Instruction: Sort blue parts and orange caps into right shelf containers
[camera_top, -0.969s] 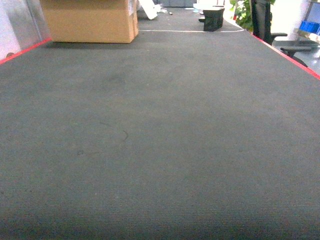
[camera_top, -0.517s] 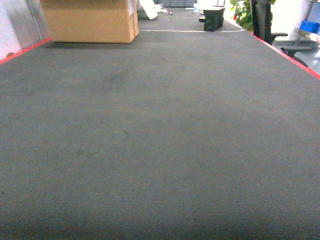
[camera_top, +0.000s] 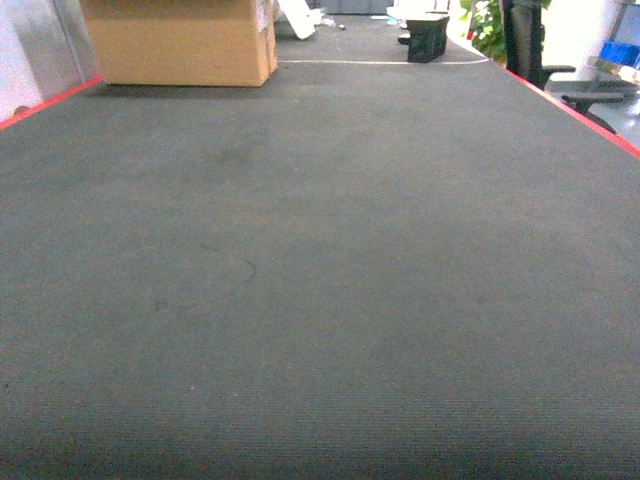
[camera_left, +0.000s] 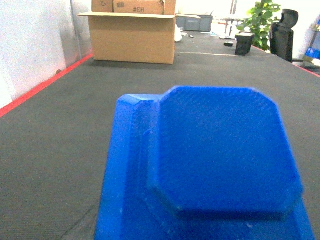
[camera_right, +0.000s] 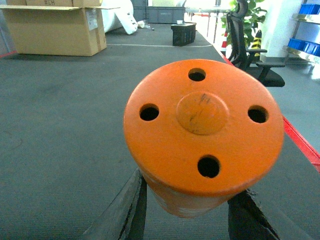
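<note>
A blue part (camera_left: 215, 150) with an octagonal raised top fills the lower left wrist view; it hides my left gripper's fingers and hangs close to the camera above the mat. My right gripper (camera_right: 190, 189) is shut on an orange cap (camera_right: 202, 132), a round piece with several holes, with one dark finger (camera_right: 134, 207) on each side. Blue shelf containers (camera_right: 306, 46) sit on the steel shelf (camera_right: 301, 18) at the far right. Neither gripper shows in the head view.
A dark grey mat (camera_top: 320, 280) with red edging (camera_top: 580, 112) covers the table. An open cardboard box (camera_top: 180, 40) stands at the far left end. A black crate (camera_top: 428, 38), an office chair (camera_right: 245, 40) and a plant lie beyond.
</note>
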